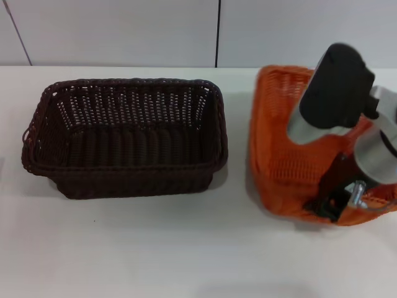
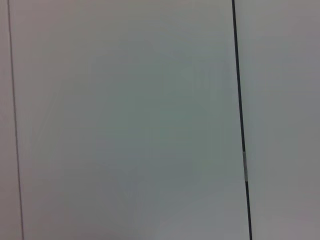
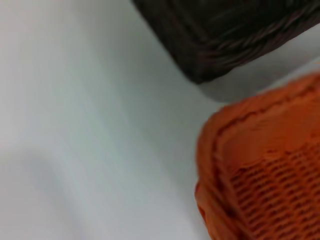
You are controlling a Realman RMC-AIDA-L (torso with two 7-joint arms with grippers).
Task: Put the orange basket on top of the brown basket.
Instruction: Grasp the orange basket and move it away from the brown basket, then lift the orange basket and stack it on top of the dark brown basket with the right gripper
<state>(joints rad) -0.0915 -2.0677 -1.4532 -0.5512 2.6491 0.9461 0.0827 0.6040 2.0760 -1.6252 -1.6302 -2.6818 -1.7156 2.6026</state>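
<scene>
Both the orange basket [image 1: 282, 149] and the brown basket [image 1: 124, 133] look like rough woven wicker; the white tabletop [image 1: 155, 248] looks smooth and matt.

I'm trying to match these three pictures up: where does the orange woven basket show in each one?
Head view: the rectangular orange woven basket sits at the right, partly behind the right arm.
Left wrist view: not in it.
Right wrist view: its braided rim fills the lower right corner.
Shared landmark: the dark brown woven basket beside it.
</scene>
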